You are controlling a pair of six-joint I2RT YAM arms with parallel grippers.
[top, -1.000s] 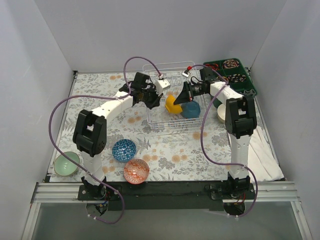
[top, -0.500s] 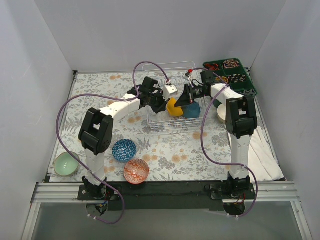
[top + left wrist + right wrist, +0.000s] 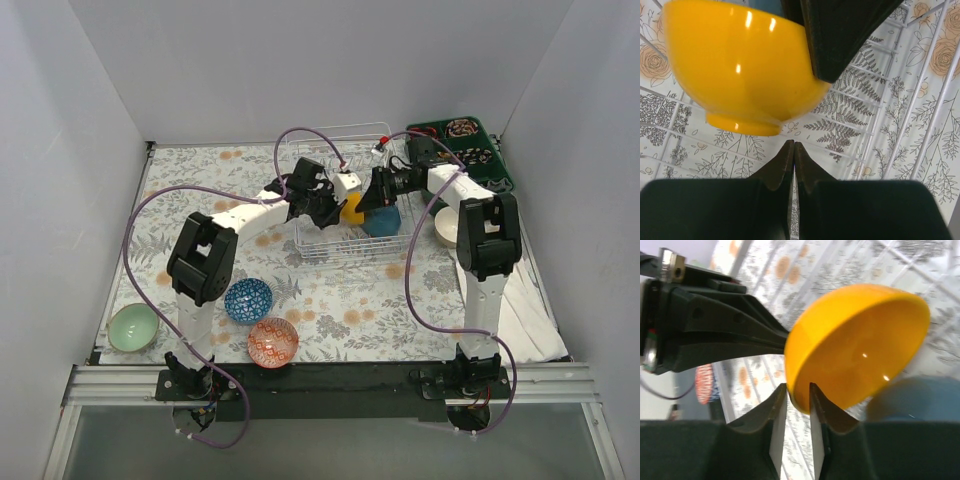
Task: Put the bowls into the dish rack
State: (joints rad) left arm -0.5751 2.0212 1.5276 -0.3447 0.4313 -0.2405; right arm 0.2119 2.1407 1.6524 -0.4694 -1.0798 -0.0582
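The orange-yellow bowl [image 3: 352,210] is tilted on edge over the white wire dish rack [image 3: 330,250]. My right gripper [image 3: 368,200] is opening at its rim, one finger inside and one outside [image 3: 797,390]. The plain blue bowl [image 3: 383,221] stands in the rack beside it. My left gripper [image 3: 335,205] is shut and empty, its tips [image 3: 793,146] just below the orange-yellow bowl's foot [image 3: 742,125]. The blue-patterned bowl [image 3: 248,299], red-and-white bowl [image 3: 273,341] and mint green bowl [image 3: 133,327] sit on the table. The cream bowl [image 3: 442,229] is partly hidden behind my right arm.
A dark green compartmented tray [image 3: 482,152] of small items stands at the back right. A white cloth [image 3: 530,310] lies along the right edge. White walls enclose the table on three sides. Purple cables loop over both arms.
My left arm has reached right into the rack until its shut gripper is against the orange-yellow bowl. My right gripper has begun to open at the bowl's rim.
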